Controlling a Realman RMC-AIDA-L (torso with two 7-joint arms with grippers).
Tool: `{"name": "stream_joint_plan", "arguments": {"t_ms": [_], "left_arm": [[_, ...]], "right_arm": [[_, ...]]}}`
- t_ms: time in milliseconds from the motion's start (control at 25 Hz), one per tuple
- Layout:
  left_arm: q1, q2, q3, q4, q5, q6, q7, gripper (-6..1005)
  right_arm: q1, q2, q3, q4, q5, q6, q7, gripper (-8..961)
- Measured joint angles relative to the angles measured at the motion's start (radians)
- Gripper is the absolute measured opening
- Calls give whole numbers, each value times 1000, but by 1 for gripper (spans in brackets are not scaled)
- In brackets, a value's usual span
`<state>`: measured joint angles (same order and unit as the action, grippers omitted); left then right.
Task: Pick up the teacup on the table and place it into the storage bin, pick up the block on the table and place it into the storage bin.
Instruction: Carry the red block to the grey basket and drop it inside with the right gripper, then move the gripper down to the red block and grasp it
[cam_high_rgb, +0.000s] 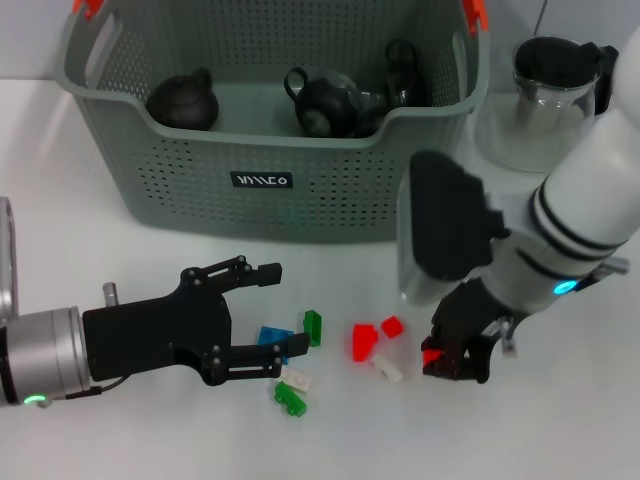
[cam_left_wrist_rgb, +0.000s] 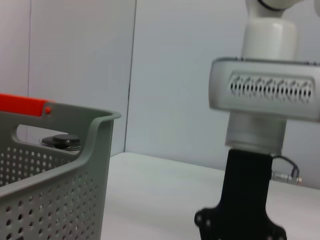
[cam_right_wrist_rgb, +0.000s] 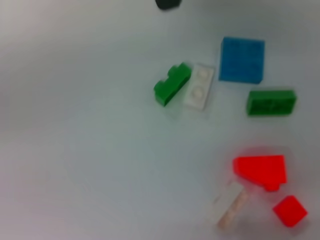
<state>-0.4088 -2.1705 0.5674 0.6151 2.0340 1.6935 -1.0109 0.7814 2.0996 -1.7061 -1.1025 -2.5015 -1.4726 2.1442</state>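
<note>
Small plastic blocks (cam_high_rgb: 364, 340) lie on the worktop before the storage bin (cam_high_rgb: 260, 180): light, stiff, slick; pinch across flat sides. Right gripper (cam_high_rgb: 452, 362) grips 1 red block; left gripper (cam_high_rgb: 262, 322) jaws wide.

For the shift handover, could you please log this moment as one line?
left gripper: open, over blue block | right gripper: on red block | storage bin: teapots inside
</note>
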Motion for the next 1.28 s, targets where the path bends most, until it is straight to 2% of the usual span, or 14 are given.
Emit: {"name": "stream_joint_plan", "arguments": {"t_ms": [80, 240, 280, 320, 440, 480, 600, 680, 920, 1080, 1240, 1280], "left_arm": [[2, 1, 0, 0, 0, 0, -2, 861], [10, 2, -1, 2, 0, 0, -1, 862], [10, 1, -2, 2, 0, 0, 0, 862], [11, 2, -8, 2, 0, 0, 3, 862], [10, 1, -12, 2, 0, 0, 3, 861], [8, 2, -13, 2, 0, 0, 4, 861], [5, 2, -12, 2, 0, 0, 4, 861], [3, 3, -12, 1, 0, -1, 4, 861], [1, 3, -12, 1, -1, -1, 5, 861], [6, 2, -12, 1, -4, -2, 5, 859], [6, 2, -12, 2, -6, -2, 1, 859], [5, 2, -12, 1, -6, -2, 0, 859]], "right_arm": [[-10, -2, 40, -53, -4, -47, 2, 204], [-54, -1, 234, -337, 47, -222, -3, 205], [-54, -1, 234, -337, 47, -222, -3, 205], [-50, -1, 330, -427, 126, -253, -2, 205], [1, -2, 491, -477, 246, -227, -1, 205], [1, -2, 491, -477, 246, -227, -1, 205], [73, -3, 611, -430, 286, -117, 10, 205], [132, -12, 656, -346, 280, -20, 25, 204], [266, -77, 675, -59, 226, 142, 8, 217], [269, -74, 673, -45, 199, 156, 0, 244], [252, -68, 672, -75, 191, 155, -11, 414], [229, -66, 673, -104, 210, 143, -20, 456]]}}
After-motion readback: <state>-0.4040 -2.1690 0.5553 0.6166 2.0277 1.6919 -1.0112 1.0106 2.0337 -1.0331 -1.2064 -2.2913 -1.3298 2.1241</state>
